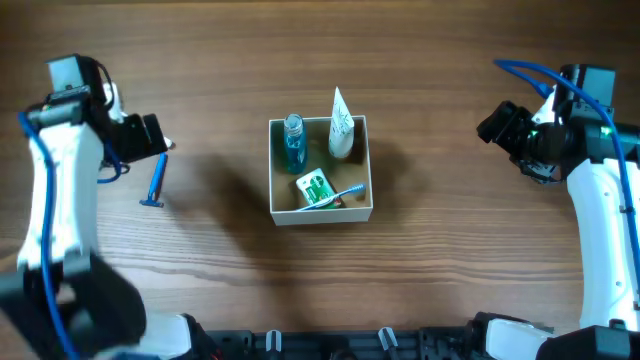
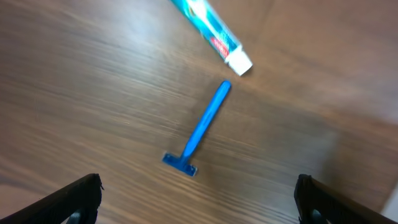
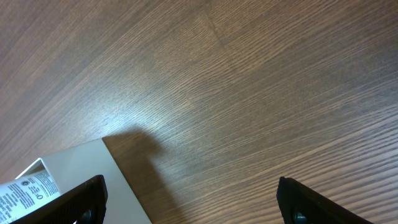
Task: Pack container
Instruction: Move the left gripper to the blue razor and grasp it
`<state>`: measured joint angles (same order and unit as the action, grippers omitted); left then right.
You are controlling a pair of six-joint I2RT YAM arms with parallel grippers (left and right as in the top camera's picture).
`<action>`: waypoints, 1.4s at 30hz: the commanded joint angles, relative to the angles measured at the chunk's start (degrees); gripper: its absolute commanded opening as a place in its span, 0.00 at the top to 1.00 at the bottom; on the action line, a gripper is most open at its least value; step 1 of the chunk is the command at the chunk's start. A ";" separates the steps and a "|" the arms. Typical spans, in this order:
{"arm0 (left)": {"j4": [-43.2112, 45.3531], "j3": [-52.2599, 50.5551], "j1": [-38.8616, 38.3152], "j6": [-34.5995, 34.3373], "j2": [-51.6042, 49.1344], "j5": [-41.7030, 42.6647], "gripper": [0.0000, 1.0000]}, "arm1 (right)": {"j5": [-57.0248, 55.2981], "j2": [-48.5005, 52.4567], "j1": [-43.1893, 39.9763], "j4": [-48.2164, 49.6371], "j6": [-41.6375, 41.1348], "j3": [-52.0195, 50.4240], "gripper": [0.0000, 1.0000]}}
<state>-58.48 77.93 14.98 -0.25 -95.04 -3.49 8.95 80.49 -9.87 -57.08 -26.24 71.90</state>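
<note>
The wooden bench [image 1: 450,60] carries the container [image 1: 322,215] at its middle, open-topped. Inside, a white tube [image 1: 341,125] stands in the far right corner and a blue bottle [image 1: 293,140] in the far left one. A green packet [image 1: 315,187] and a toothbrush [image 1: 345,190] lie by the near wall. A blue razor [image 1: 156,185] lies flat toward the left edge, well apart from the container, with bare wood between them.

The left tool [image 1: 150,135] hangs beside the razor, spread wide and gripping nothing. The right tool [image 1: 500,122], near the right edge, is likewise spread and empty, clear of the container.

The left wrist view shows the razor [image 2: 202,127] whole, above the left tool [image 2: 196,199], and a toothpaste tube [image 2: 211,31] just beyond the handle end, which the overhead view shows only in part. The right wrist view catches one container corner [image 3: 81,162] and the white tube's label [image 3: 25,190], with the right tool [image 3: 193,202] over bare wood.
</note>
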 commanded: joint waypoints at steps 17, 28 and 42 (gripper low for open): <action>10.10 -5.33 -0.13 3.23 -18.38 0.94 0.00 | -0.52 -0.66 -0.17 -0.17 0.79 -0.35 0.12; 11.37 -7.76 -0.13 2.97 -18.38 1.55 0.25 | -0.55 -0.66 -0.17 -0.15 0.81 -0.35 0.12; 10.29 -7.76 -0.13 2.80 -18.36 2.64 0.83 | -0.55 -0.68 -0.17 -0.15 0.76 -0.35 0.11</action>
<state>-47.79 71.61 14.90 2.39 -112.71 -0.71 8.95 80.49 -9.87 -57.23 -26.24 71.90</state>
